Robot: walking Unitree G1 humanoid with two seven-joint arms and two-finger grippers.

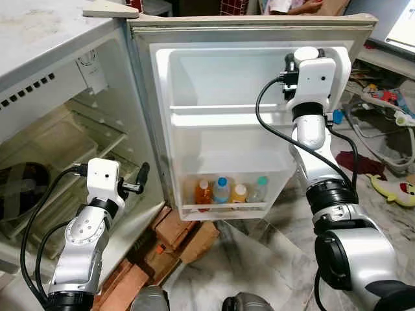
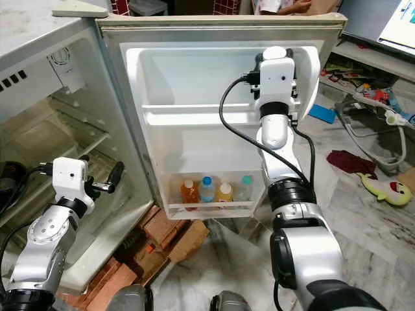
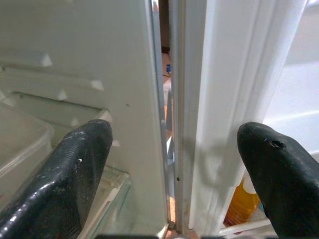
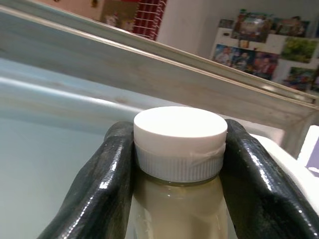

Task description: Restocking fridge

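The fridge door (image 1: 162,116) stands wide open. Its bottom rack (image 1: 224,208) holds several drink bottles (image 1: 222,190), some orange and some clear with blue or teal caps. My right gripper (image 4: 177,128) is raised to the top of the door, above the upper door shelf (image 1: 220,118). It is shut on the neck of a pale milky bottle (image 4: 174,209) with a white cap (image 1: 307,53). My left gripper (image 1: 141,176) is open and holds nothing. It hangs low by the hinge gap (image 3: 172,149) between cabinet and door.
Inside the cabinet are clear shelves and a drawer (image 1: 71,142). Bricks (image 1: 181,233) prop up the fridge near my feet. To the right, toys, a yellow plush (image 1: 395,191), a dark red cloth (image 1: 353,162) and cables litter the marble floor.
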